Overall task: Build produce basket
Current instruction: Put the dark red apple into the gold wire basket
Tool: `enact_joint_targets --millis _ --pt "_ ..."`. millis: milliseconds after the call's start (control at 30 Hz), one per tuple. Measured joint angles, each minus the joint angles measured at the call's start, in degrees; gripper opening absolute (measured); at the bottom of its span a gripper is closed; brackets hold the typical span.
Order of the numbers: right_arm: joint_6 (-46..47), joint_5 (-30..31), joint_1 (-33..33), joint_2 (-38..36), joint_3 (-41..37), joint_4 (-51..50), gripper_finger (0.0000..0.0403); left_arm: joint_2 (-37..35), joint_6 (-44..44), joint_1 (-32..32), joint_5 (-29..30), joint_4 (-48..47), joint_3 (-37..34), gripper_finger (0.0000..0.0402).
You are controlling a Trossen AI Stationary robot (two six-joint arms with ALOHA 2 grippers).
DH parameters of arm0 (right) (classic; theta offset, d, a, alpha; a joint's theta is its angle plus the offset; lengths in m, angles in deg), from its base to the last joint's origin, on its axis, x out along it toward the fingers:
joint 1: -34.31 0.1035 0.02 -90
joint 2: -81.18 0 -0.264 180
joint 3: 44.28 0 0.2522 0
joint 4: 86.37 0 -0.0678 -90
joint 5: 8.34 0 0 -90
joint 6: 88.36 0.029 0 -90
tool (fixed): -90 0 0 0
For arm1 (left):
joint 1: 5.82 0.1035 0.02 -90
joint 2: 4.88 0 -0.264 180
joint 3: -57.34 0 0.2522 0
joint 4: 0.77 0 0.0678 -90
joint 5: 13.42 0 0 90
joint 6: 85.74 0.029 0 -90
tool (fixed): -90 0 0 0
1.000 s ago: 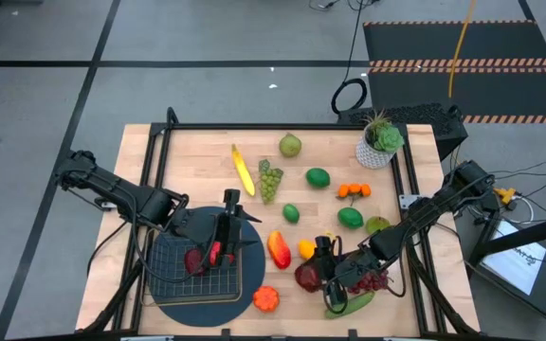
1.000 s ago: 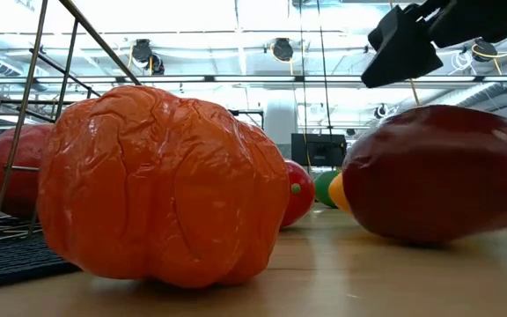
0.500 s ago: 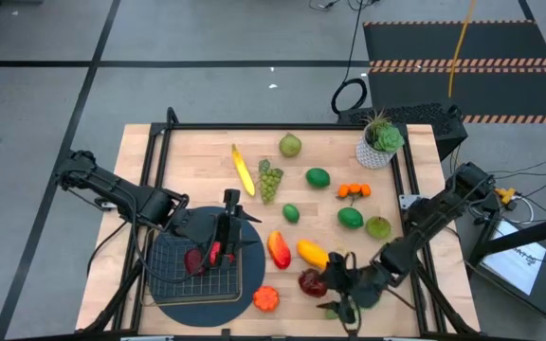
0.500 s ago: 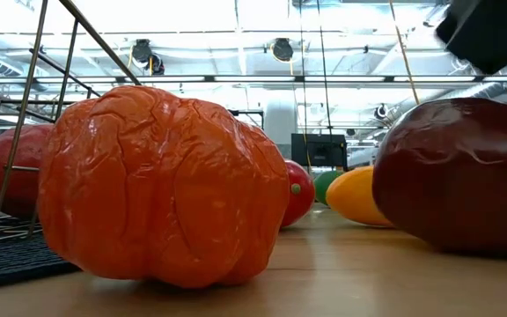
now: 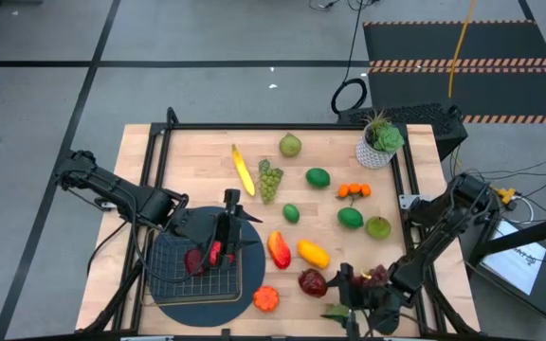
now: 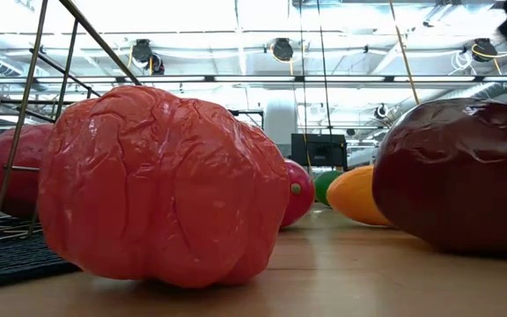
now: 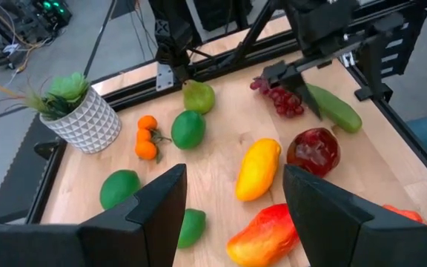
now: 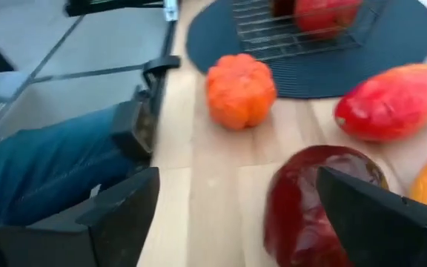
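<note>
Bare wood lies open beside the banana [image 5: 243, 169]; peppers [image 5: 295, 254] crowd the basket [image 5: 198, 264] side.

Pale wooden worktop [image 5: 188, 152], bearing scattered produce [image 5: 313, 254], a potted plant [image 5: 379, 140] and a round dark mat [image 5: 200, 301].

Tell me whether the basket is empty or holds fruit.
Not empty: the basket holds red fruit, under the left gripper, jaws open.
</note>
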Motion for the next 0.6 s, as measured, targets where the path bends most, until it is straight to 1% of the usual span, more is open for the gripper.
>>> enact_joint_targets --millis 133,367,500,600 --pt "2.5 0.8 -0.6 1.1 0.0 -3.2 0.0396 0.0 0.0 0.0 0.0 0.0 0.0 0.0223" --pt "7.2 0.6 -1.6 1.3 0.0 -9.4 0.0399 0.0 0.0 0.0 0.0 0.0 0.0 0.0223" --pt "9.0 -1.0 -2.6 1.3 0.0 -10.5 0.0399 0.0 0.3 0.0 0.0 0.1 0.0 0.0223" --pt "10.2 -1.0 -3.6 1.7 0.0 -10.9 0.0399 0.0 0.4 0.0 0.0 0.3 0.0 0.0223"
